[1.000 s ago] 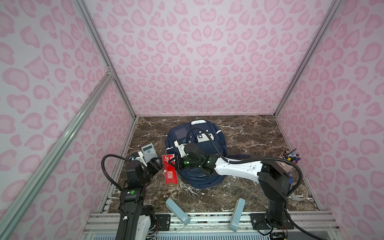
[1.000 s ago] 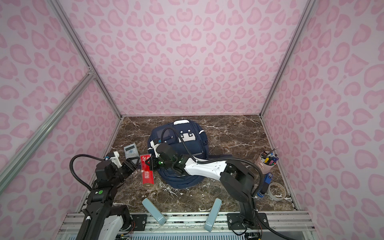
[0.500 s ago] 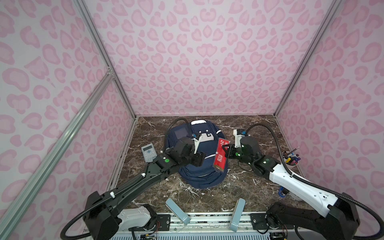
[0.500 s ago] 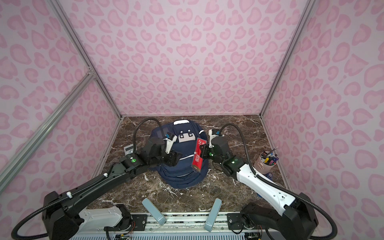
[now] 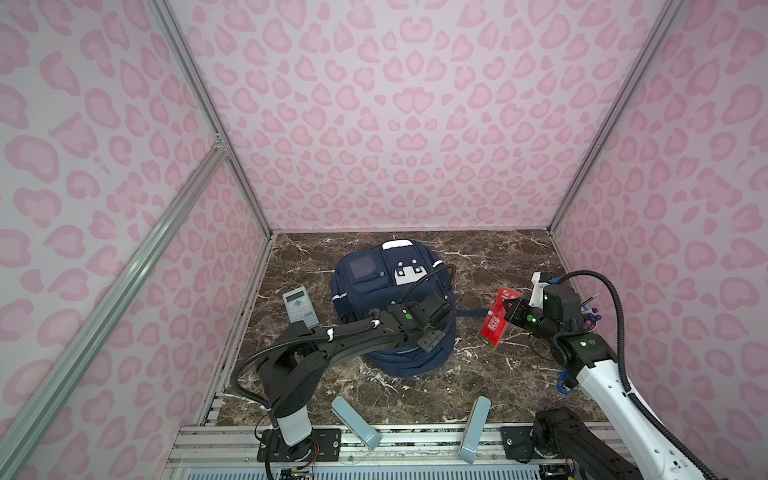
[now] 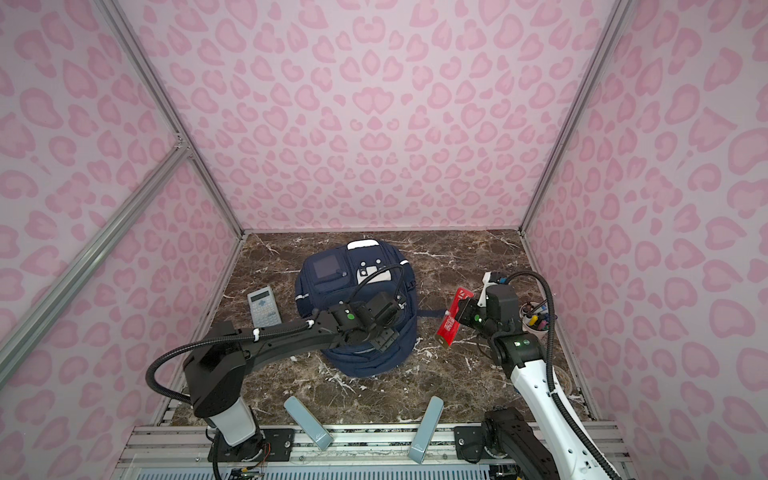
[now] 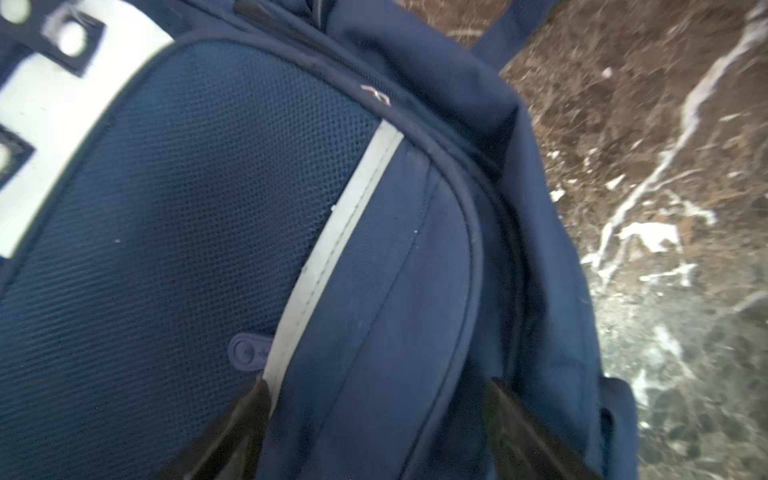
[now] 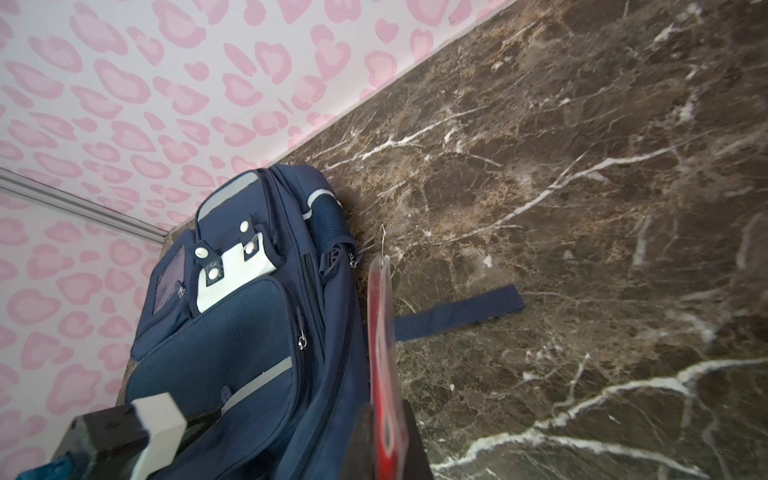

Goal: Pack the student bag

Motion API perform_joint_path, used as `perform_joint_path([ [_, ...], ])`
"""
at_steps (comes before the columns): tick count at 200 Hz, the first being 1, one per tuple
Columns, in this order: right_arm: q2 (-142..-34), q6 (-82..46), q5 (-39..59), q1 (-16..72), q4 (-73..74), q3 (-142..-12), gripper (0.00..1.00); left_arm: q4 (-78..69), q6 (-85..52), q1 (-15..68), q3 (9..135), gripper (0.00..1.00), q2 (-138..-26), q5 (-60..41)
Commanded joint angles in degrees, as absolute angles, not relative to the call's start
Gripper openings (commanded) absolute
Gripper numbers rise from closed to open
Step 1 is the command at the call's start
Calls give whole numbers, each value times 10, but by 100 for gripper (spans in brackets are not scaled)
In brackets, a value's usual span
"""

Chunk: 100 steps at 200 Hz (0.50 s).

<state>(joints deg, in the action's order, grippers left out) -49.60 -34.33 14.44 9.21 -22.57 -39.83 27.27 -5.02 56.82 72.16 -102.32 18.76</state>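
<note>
1 student bag (image 5: 374,291): lying flat, directly beneath left gripper (image 5: 430,343), jaws apart, nearer arm. Right gripper (image 5: 509,312), clamped on 1 red packet (image 5: 494,326), stands just beside bag, packet's length roughly parallel.

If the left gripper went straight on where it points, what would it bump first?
Probably the large navy-blue fabric backpack: the left gripper, jaws open, points at its front panel beside a grey stripe, seemingly close.

A grey calculator (image 5: 300,311) lies flat at the left of the brown marble table (image 5: 498,257). A red flat packet (image 5: 498,316) tilts at the right, near a cup of pens (image 5: 588,322). Two pale-blue blocks (image 5: 356,423) sit at the near edge.
</note>
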Motion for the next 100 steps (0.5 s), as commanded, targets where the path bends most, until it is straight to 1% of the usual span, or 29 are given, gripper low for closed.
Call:
perform_joint_path([
  [1,-494,-348,184,91,-211,-379,0,280,-68,568,747,65,-1046,259],
  [4,-493,-352,190,90,-206,-374,0,280,-70,568,749,59,-1046,266],
  [6,-492,-354,194,90,-202,-371,0,280,-72,568,750,52,-1045,269],
  [8,-490,-357,200,90,-195,-369,0,280,-73,568,751,44,-1044,270],
  [12,-487,-362,212,90,-184,-364,0,279,-73,568,754,22,-1042,272],
  [13,-486,-362,215,90,-181,-362,0,279,-72,568,754,20,-1040,273],
  [16,-483,-366,225,91,-169,-357,0,279,-73,568,756,9,-1037,273],
  [18,-480,-371,231,91,-164,-354,0,280,-72,568,758,4,-1036,272],
  [35,-463,-419,259,94,-108,-326,0,289,-73,566,767,4,-1008,249],
  [42,-460,-441,265,100,-84,-317,0,294,-76,563,791,4,-993,235],
  [58,-471,-486,265,130,-31,-304,0,299,-85,551,806,4,-960,194],
  [87,-558,-560,287,182,84,-309,0,292,-85,525,813,4,-910,133],
  [100,-607,-571,285,209,133,-322,0,289,-88,514,812,4,-897,112],
])
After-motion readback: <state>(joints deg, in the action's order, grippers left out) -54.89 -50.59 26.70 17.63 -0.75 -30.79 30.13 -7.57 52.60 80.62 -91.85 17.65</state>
